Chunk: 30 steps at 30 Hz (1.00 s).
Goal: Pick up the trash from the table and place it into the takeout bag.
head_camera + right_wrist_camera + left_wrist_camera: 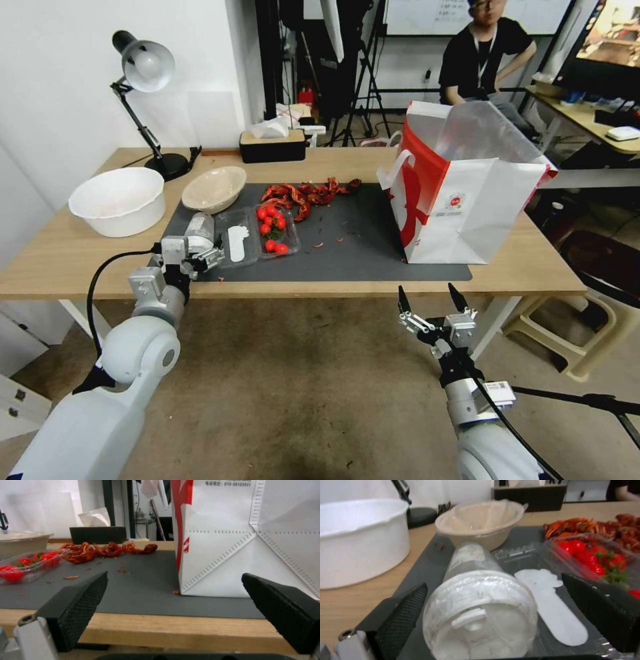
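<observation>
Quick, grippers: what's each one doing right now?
Left gripper: open, fingers either side of the clear plastic tumbler lying on the mat.
Right gripper: open, holding nothing, above the table edge.

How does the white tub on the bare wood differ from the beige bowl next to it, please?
The white tub is larger, with tall, steep walls; the beige bowl is smaller and shallower. The white tub sits flat on the bare table, while the beige bowl tilts, resting at the corner of the dark mat. The beige bowl has a clear plastic lining. Both are round and open-topped.
</observation>
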Available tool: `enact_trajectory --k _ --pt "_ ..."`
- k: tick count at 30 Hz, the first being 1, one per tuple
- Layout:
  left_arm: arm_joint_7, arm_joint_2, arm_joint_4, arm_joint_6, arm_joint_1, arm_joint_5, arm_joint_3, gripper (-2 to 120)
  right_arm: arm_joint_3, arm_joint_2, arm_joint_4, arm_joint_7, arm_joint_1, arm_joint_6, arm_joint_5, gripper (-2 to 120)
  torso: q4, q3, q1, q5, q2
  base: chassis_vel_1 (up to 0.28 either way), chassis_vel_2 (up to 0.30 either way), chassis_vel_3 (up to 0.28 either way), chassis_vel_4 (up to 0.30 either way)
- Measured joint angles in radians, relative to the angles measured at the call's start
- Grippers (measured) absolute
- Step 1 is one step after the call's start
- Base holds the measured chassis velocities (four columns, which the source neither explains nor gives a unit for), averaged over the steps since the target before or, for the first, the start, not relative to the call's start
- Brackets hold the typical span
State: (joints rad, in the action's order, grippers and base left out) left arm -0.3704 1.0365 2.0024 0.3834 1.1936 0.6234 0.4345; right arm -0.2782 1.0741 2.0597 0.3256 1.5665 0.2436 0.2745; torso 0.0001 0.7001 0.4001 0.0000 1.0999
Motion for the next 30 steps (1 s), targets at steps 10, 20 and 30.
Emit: enact_trajectory --k 10,20,30 --pt "-0.061 0.013 -0.048 0.074 -0.055 0.046 -0.017 100 0.0 -0.003 0.0 0.001 -0.005 -0.006 0.0 100 -0.0002 0.0 0.0 0.0001 0.0 0.0 0.0 0.0 0.0" --pt "-0.069 0.018 -0.051 0.093 -0.053 0.046 -0.017 100 -0.002 -0.005 0.0 0.003 -0.006 -0.008 0.002 100 -0.0002 0.0 0.0 0.0001 0.0 0.0 0.0 0.0 0.0" --pt "-0.083 0.035 -0.046 0.103 -0.046 0.04 -0.015 76 -0.004 -0.003 0.0 0.005 -0.007 -0.01 0.003 100 -0.0001 0.0 0.0 -0.0001 0.0 0.0 0.0 0.0 0.0"
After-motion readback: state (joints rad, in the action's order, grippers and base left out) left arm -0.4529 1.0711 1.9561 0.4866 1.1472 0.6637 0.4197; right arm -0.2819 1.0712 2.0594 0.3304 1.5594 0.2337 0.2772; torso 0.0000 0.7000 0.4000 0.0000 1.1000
